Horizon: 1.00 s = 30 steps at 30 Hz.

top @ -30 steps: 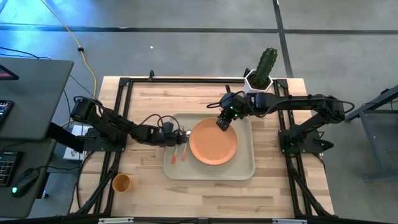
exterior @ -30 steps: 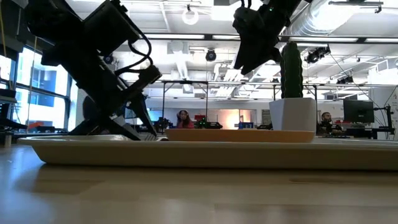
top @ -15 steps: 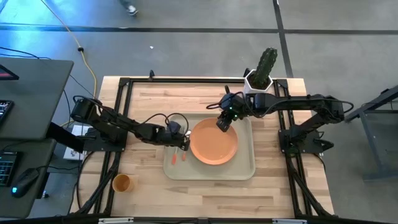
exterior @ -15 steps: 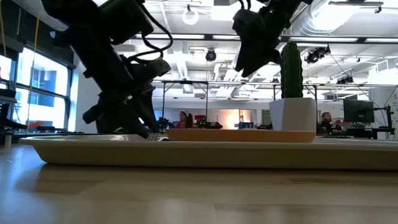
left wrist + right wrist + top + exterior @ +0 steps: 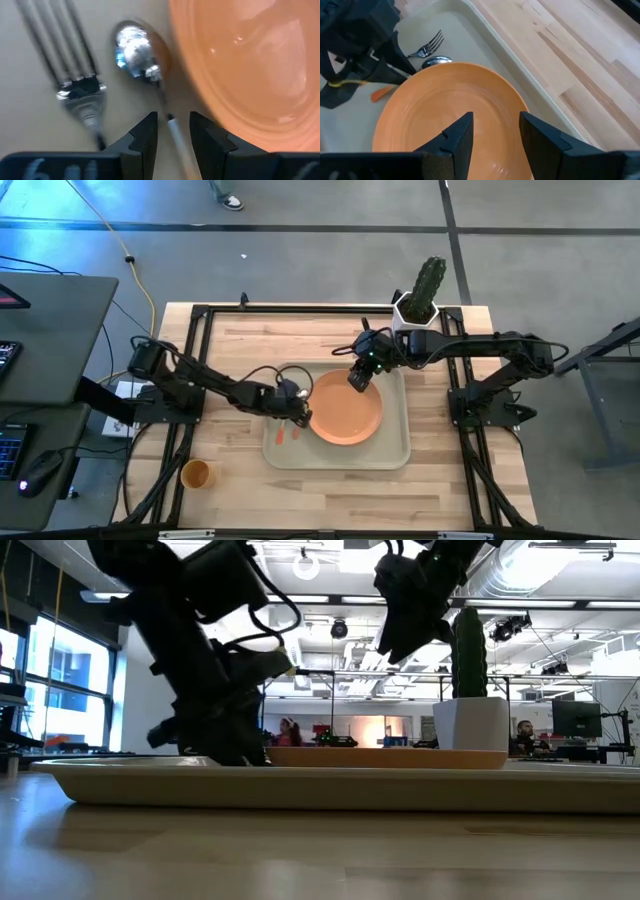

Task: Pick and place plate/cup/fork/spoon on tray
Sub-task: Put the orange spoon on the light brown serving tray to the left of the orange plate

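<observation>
The beige tray (image 5: 392, 452) lies mid-table with the orange plate (image 5: 345, 410) on it. The fork (image 5: 75, 75) and the spoon (image 5: 132, 47) lie flat on the tray, left of the plate, side by side. My left gripper (image 5: 173, 132) is open and low over the tray, its fingers on either side of the spoon's thin neck without touching it. It also shows in the high view (image 5: 297, 412). My right gripper (image 5: 495, 132) is open and empty above the plate's far edge (image 5: 358, 376). The orange-yellow cup (image 5: 195, 474) stands on the table near the front left corner.
A white pot with a green cactus (image 5: 418, 305) stands at the table's far right, just behind my right arm. Bare wood (image 5: 250, 340) lies around the tray. A desk with a keyboard and mouse (image 5: 40, 470) is left of the table.
My left gripper has moved toward the table's right edge, across the tray's left part toward the plate, staying low. The fork, spoon and plate lie where they were.
</observation>
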Available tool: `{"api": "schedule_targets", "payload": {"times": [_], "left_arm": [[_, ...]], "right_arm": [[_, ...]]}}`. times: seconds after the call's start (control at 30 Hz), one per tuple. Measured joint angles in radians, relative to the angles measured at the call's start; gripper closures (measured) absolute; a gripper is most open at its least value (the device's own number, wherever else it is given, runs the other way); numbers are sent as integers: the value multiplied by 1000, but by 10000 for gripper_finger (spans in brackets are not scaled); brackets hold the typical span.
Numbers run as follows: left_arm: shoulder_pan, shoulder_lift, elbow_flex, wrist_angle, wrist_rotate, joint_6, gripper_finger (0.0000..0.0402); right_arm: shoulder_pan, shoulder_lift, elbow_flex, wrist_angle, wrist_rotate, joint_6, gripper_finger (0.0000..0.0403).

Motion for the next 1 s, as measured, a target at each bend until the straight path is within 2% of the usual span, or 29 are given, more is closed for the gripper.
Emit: {"api": "schedule_targets", "payload": {"times": [0.17, 0.4, 0.6, 0.8, 1.0], "left_arm": [[-1, 24, 39, -75, -1, 21, 310], [1, 21, 43, -101, 4, 11, 392], [1, 12, 42, -102, 21, -32, 394], [9, -95, 40, -160, -1, -37, 399], [17, -258, 41, -264, -129, -34, 400]], "right_arm": [[0, 0, 0, 0, -14, 0, 252], [0, 0, 0, 2, -14, 8, 252], [0, 0, 0, 6, -15, 18, 252], [0, 0, 0, 54, -39, -21, 252], [0, -1, 0, 161, -154, -95, 252]]}}
